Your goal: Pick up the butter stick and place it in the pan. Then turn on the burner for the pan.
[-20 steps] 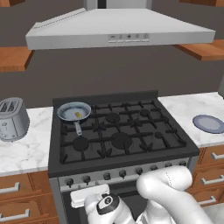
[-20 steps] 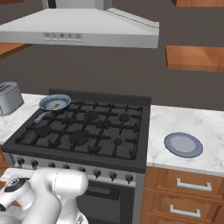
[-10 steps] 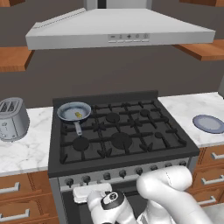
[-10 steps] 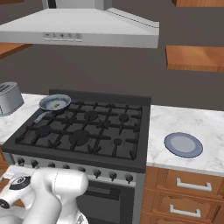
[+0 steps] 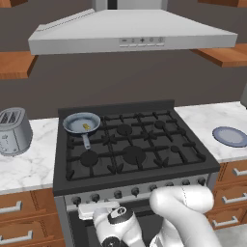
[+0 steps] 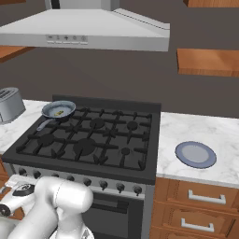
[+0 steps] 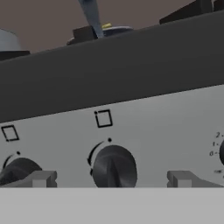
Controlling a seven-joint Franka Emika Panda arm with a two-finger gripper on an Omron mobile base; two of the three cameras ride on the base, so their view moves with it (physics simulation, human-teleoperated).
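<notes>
The pan (image 5: 82, 123) sits on the stove's back-left burner, its handle pointing toward the front. The butter stick (image 5: 87, 127) lies inside the pan, also seen as a pale-yellow speck (image 6: 59, 112) in the pan (image 6: 58, 110) from the right. My gripper (image 7: 113, 179) is low in front of the stove's control panel, open, with a dark knob (image 7: 113, 166) right between its fingertips (image 7: 43, 178). Above the panel's edge, the pan handle (image 7: 92, 17) and a bit of butter stick (image 7: 106, 26) show. The hand (image 5: 94, 211) hangs at the left knobs.
A row of dark knobs (image 5: 140, 190) runs along the stove front. A toaster (image 5: 13, 130) stands on the left counter, a flat blue-grey plate (image 6: 196, 154) on the right counter. A range hood (image 5: 130, 36) hangs above; wooden drawers (image 6: 200, 198) flank the oven.
The hand has risen a little and closed in on the knob panel. Its fingers stay open. Pan and butter stick have not moved.
</notes>
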